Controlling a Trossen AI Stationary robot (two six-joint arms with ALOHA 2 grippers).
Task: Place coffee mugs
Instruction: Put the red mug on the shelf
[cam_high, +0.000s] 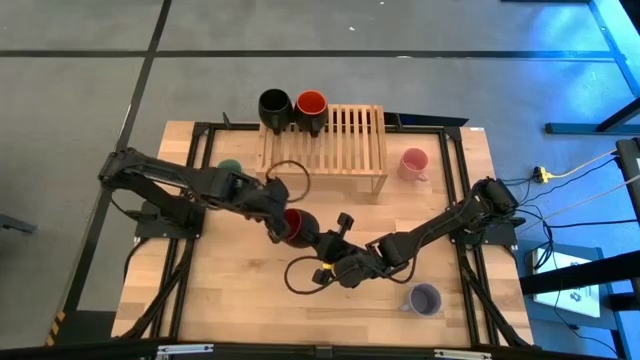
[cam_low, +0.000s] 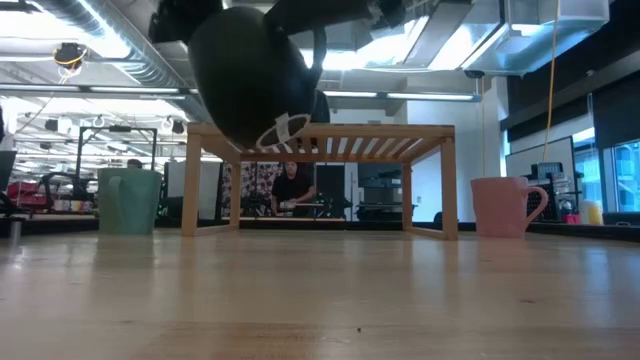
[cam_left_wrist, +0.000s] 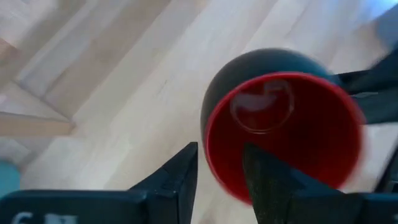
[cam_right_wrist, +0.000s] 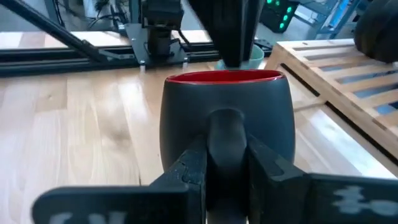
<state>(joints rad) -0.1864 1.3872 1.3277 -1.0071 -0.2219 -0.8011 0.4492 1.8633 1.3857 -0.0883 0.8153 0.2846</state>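
Note:
The dark red mug (cam_high: 294, 226), dark outside and red inside, hangs in the air over the table's middle, high in the low view (cam_low: 250, 80). My right gripper (cam_high: 326, 252) is shut on it from the near right. My left gripper (cam_left_wrist: 221, 163) is open at the mug's rim (cam_left_wrist: 208, 134), with one finger inside the mouth and one outside; a gap shows between them. The black mug (cam_high: 274, 104) and orange-red mug (cam_high: 311, 104) stand at the rack's far left end. The green (cam_high: 230, 166), pink (cam_high: 414, 162) and lavender-grey (cam_high: 425, 299) mugs stand on the table. My right gripper (cam_right_wrist: 227, 158) pinches the mug's handle (cam_right_wrist: 227, 127) between its two fingers, coming in level from the table's near right side. The mug sits tilted in the hold, mouth leaning to the left, lifted clear of the table.
The slatted wooden rack (cam_high: 335, 138) stands at the table's far middle, with the green mug (cam_low: 130, 200) to its left and the pink mug (cam_low: 505, 205) to its right. Bare wood lies along the near edge. A person sits in the room behind the rack.

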